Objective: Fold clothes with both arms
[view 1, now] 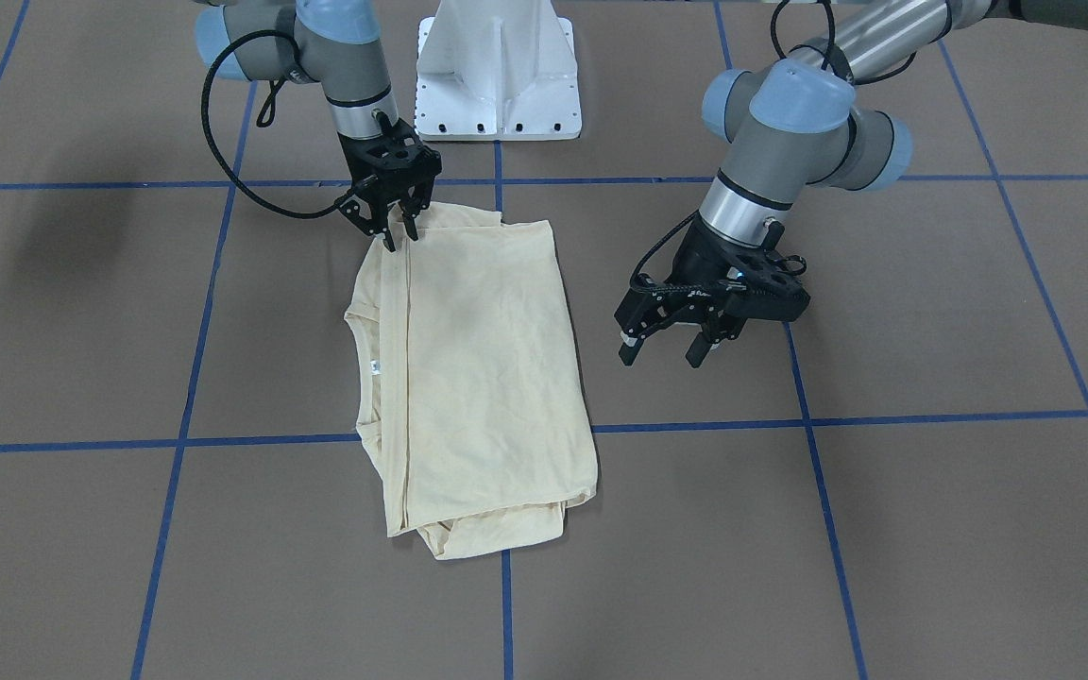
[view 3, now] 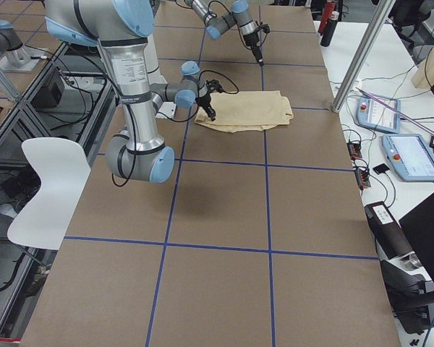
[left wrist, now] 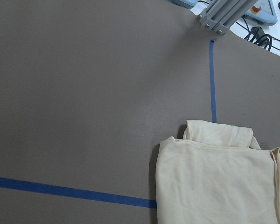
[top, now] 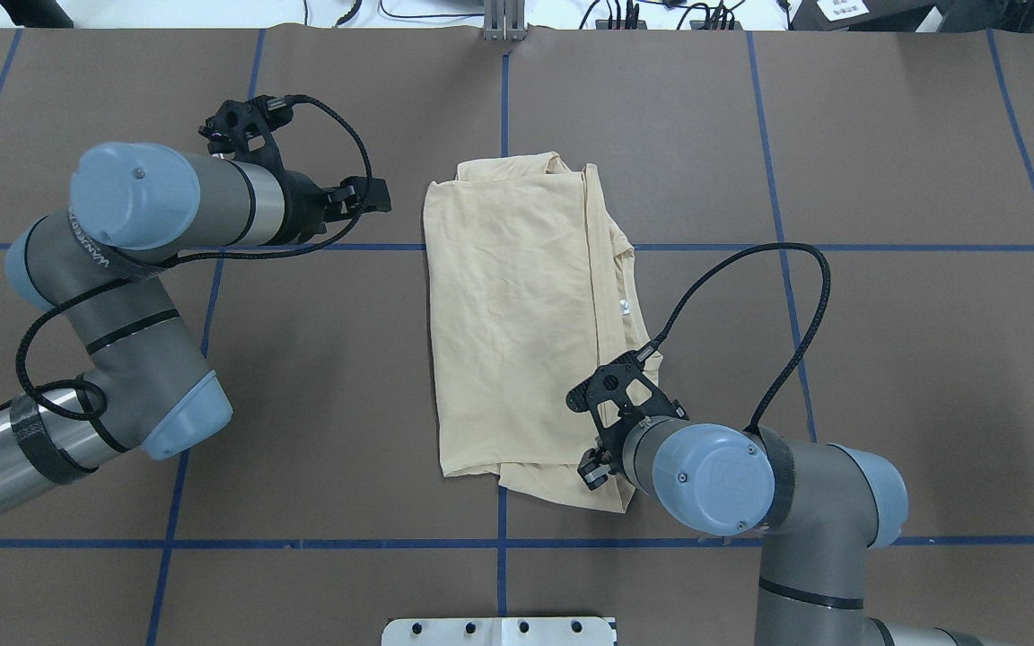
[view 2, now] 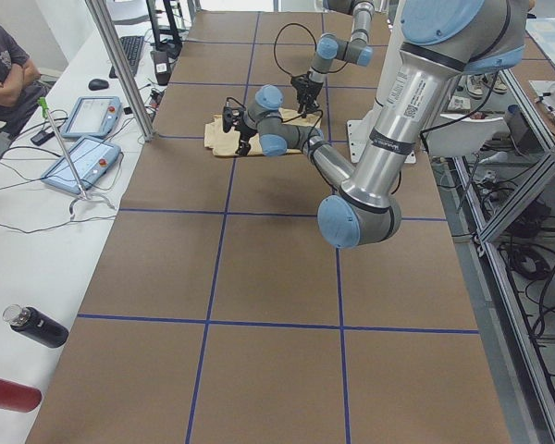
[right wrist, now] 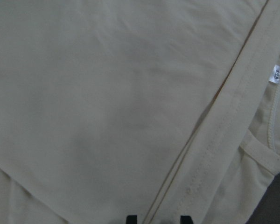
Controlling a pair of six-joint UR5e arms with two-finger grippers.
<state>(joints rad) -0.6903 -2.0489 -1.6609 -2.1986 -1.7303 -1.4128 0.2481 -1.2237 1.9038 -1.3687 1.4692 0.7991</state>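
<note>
We see even light from above on the brown table (view 1: 81,529), bright and without glare. Shadows are soft: a wide dim patch at the front-facing view's left, and a narrow dark rim under the edges of the shirt (view 1: 487,359). In the overhead view the strip beyond the table burns out to white. The right wrist view is dimmer and slightly soft, and the right gripper (right wrist: 158,220) shows only as two blurred black tips. The left wrist view is sharp.
</note>
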